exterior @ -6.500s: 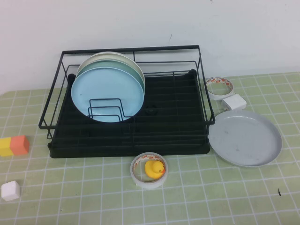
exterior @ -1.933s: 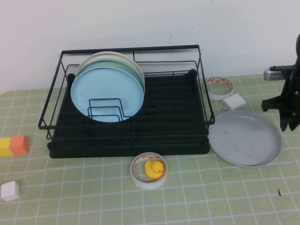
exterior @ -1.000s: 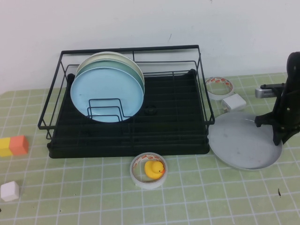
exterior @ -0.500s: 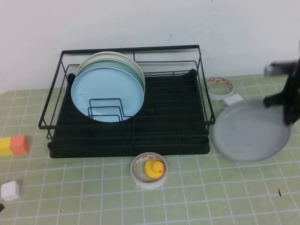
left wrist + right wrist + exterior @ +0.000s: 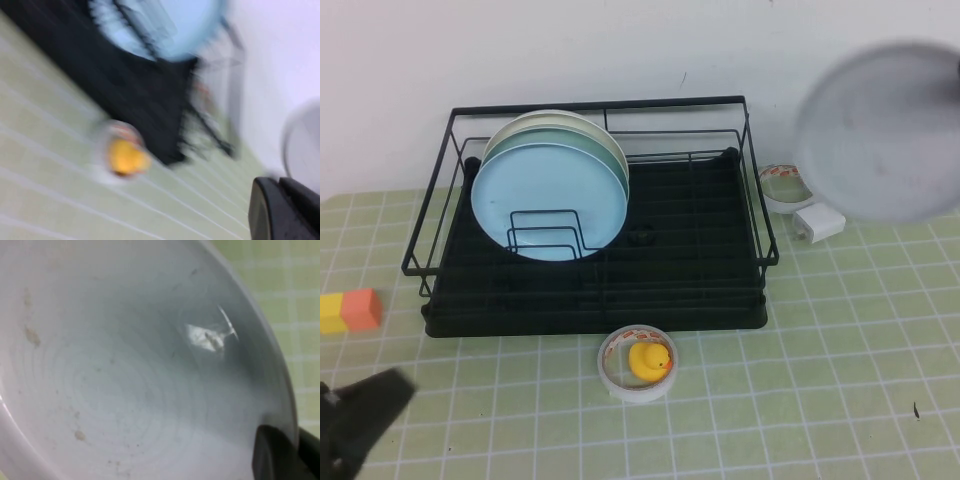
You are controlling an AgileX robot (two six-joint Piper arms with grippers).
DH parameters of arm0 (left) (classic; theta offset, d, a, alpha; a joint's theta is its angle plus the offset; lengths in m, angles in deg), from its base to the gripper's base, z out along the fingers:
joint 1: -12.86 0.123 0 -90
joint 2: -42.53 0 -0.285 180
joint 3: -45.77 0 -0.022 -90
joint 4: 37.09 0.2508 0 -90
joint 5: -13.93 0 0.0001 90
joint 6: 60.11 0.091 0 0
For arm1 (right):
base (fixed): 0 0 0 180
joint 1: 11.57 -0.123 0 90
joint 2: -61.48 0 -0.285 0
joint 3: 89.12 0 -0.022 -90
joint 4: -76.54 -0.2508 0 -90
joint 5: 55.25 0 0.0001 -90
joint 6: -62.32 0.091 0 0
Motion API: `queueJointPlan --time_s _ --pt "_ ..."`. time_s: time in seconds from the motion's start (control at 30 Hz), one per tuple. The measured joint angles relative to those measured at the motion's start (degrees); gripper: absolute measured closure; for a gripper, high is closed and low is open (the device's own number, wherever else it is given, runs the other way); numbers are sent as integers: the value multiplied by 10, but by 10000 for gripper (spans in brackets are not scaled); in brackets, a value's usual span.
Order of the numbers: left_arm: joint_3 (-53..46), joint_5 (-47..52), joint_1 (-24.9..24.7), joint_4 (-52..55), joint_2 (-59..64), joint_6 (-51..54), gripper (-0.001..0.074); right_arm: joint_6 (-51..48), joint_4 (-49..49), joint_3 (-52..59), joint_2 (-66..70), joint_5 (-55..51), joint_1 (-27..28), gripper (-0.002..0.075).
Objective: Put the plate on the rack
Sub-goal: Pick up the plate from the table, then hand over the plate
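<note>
Up at the far right of the high view, the plate [image 5: 880, 130] is off the desk [image 5: 800, 400], raised and tilted so its face shows, beside and above the rack's right end. The right gripper [image 5: 285, 457] itself does not show in the high view; the right wrist view has a dark finger [image 5: 275, 455] lying over the plate rim, so I judge it clamped on the rim.

Handling, judged: plate is large, round, glossy light grey, raised rim, scuffed and speckled inside. Stiff, probably light plastic (a rim pinch will lever it, so expect swing). Rim is the only practical hold.

Rack [image 5: 590, 250]: black wire, upright dividers, black tray base. A light blue plate [image 5: 548, 200] stands on edge in the dividers with pale plates behind it; slots to its right are free.

Left gripper [image 5: 355, 425] is raised at the near left corner over the desk, well apart from the rack; cannot tell how its fingers stand.
</note>
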Motion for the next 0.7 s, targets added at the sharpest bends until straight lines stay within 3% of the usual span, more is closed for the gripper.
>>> queueJointPlan --time_s 0.2,0.33,0.5,0.57,0.7 --pt "0 69 0 -326 0 344 737 -60 -128 7 -88 -4 -22 717" --pt "0 79 0 -379 0 446 737 -72 -151 36 -127 -2 -92 717" --pt "0 90 0 -386 0 486 711 -77 -156 104 -143 29 -203 717" --pt "0 98 0 -387 0 490 638 -77 -159 125 -144 49 -243 717" --pt "0 100 0 -387 0 492 382 -77 -164 145 -144 93 -312 717"
